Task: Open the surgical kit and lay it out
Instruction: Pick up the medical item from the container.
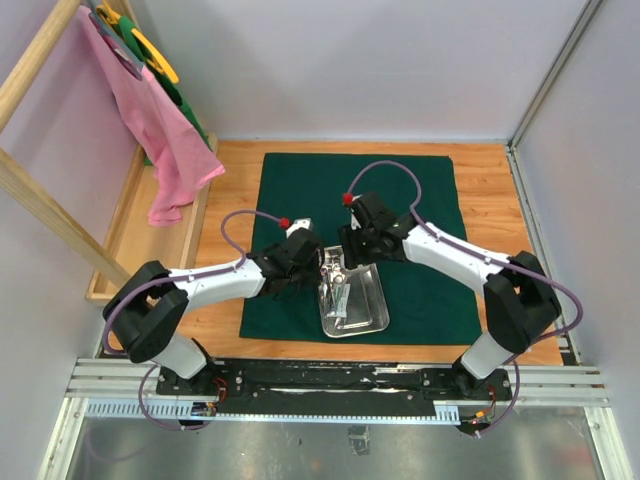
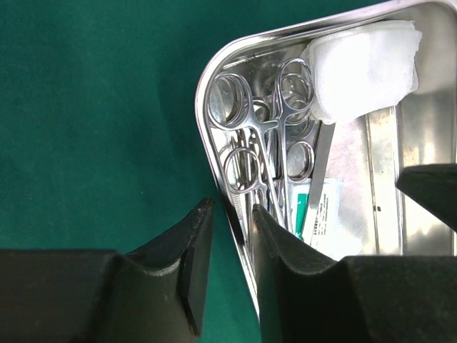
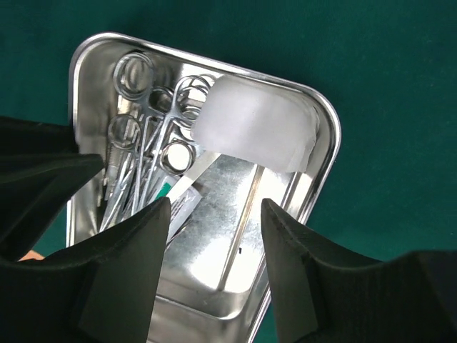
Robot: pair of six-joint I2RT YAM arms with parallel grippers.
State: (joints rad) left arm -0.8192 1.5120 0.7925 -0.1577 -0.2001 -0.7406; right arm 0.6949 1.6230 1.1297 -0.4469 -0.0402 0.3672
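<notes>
The dark green cloth (image 1: 300, 190) lies spread flat on the wooden table. On its near half stands the steel tray (image 1: 372, 312). It holds ring-handled forceps (image 2: 264, 121), a white gauze wad (image 2: 364, 68) and a small white packet (image 2: 321, 211). My left gripper (image 2: 231, 209) straddles the tray's left rim (image 2: 202, 93), one finger on the cloth side and one inside; a strip of cloth shows between the outer finger and the rim. My right gripper (image 3: 216, 206) hangs open over the tray's bare floor (image 3: 221, 236), holding nothing, with the gauze (image 3: 253, 125) just beyond.
A wooden rack (image 1: 30, 60) with a pink cloth (image 1: 165, 140) and a wooden base (image 1: 140, 240) stands at the left. Grey enclosure walls close in the back and both sides. A metal rail (image 1: 340, 385) runs along the near edge.
</notes>
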